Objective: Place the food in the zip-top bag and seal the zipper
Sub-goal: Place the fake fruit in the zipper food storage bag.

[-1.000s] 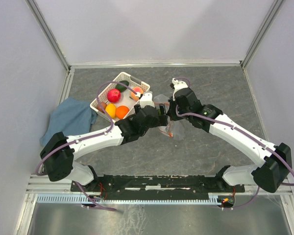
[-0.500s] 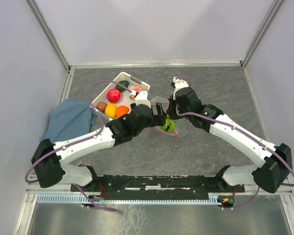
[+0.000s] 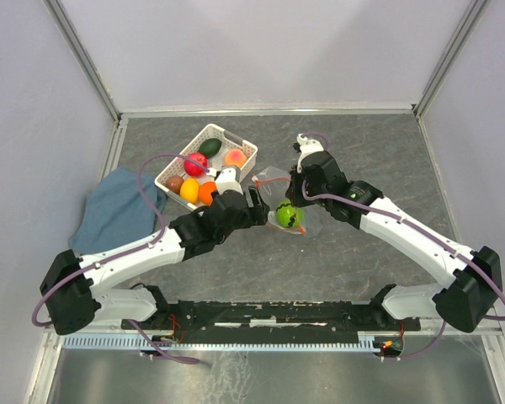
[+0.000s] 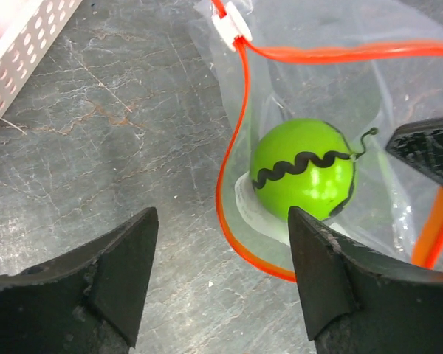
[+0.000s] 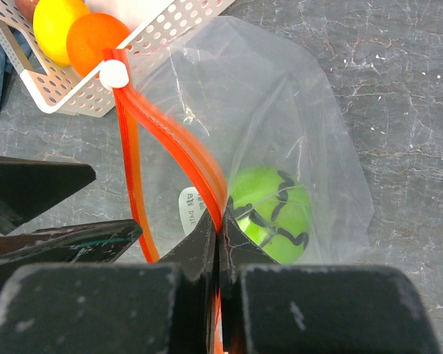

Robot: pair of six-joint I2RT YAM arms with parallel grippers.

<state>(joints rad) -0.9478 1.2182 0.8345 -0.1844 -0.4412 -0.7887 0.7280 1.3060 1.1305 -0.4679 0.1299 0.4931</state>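
The clear zip-top bag lies mid-table with its mouth held open. Its red-orange zipper has a white slider. The green round fruit lies inside the bag, as both wrist views show. My right gripper is shut on the zipper strip and holds the mouth edge up. My left gripper is open and empty just outside the bag's mouth. The red apple, avocado, peach, lemon, orange and brown piece sit in the basket.
The white lattice basket stands at the back left, close to the bag; its corner shows in the right wrist view. A blue cloth lies at the left edge. Walls enclose the table on three sides.
My left gripper has drawn back left out of the bag's mouth, empty. The green fruit now lies in the bag. The right gripper has kept its hold.
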